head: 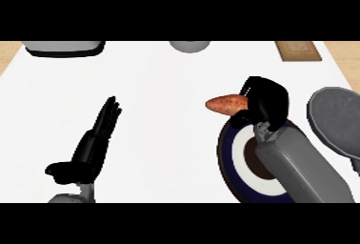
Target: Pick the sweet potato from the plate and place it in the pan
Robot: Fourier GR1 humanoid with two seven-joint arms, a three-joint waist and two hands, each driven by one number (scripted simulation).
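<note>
From the head view, the right hand (265,102) curls round one end of the sweet potato (226,104), so that the orange-brown root sticks out to the left of the black fingers. It appears lifted off the plate (232,157), at that plate's far left rim, though how high it sits cannot be told from above. The plate is dark blue with a white ring and a dark centre, and the grey right forearm crosses over it. The pan (337,121), grey and round, lies just to the right of the plate, partly cut by the view's edge. The left hand (98,138) rests at the view's left with its fingers straight and pointing away, holding nothing.

The sweet potato looks stiff and solid, fairly heavy for its size, with a dull, rough skin that should not slip much. It tapers toward the free end, so a hold at the thick middle would be steadier than one near an end, where it could swing or tip. It is not fragile, so setting it down in the pan needs little care beyond clearing the rim.
</note>
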